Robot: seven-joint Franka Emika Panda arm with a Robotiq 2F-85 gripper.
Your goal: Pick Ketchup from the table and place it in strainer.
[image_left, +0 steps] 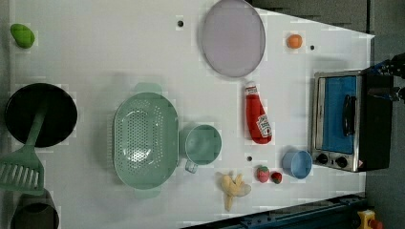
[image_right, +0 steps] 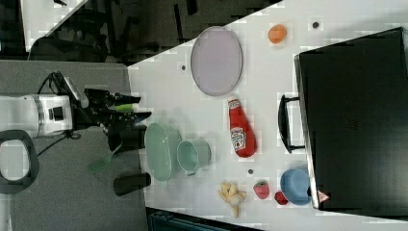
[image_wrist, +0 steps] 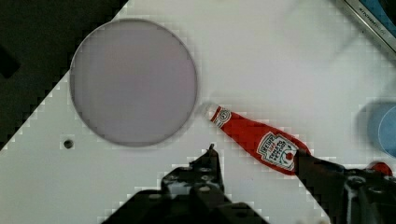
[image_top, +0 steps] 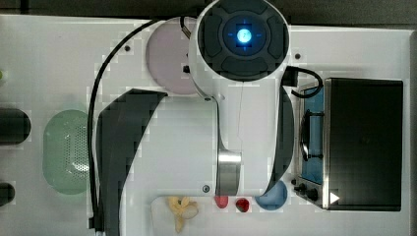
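The white tabletop (image_left: 119,57) carries everything. Biggest on it is the black toaster oven with a blue glass door (image_left: 351,119), at the left view's right edge. Next comes the round grey-lilac plate (image_left: 233,37), lying flat toward the left view's top. Then the strainer (image_left: 143,139), a pale green oval plastic basket with a perforated bottom, sits empty, and a round green cup (image_left: 203,144) stands just beside it, between it and the bottle.

The Ketchup (image_left: 256,115), a slim red squeeze bottle with a small white cap, lies on its side on the table between the plate and the oven, cap toward the plate and touching neither. Smaller things cluster nearby: a light blue cup (image_left: 296,163), a peeled banana toy (image_left: 232,187) and two small red strawberries (image_left: 268,175).

The gripper (image_wrist: 257,151) hangs above the table in the wrist view, its two dark fingers spread apart with nothing between them; one tip overlaps the bottle's base in that picture, though I cannot tell whether it touches.

To my eye the reach is in hand: nothing is picked yet. The next move calls for centring the fingers across the bottle's body, descending, and closing, before lifting it over the green cup to the strainer.
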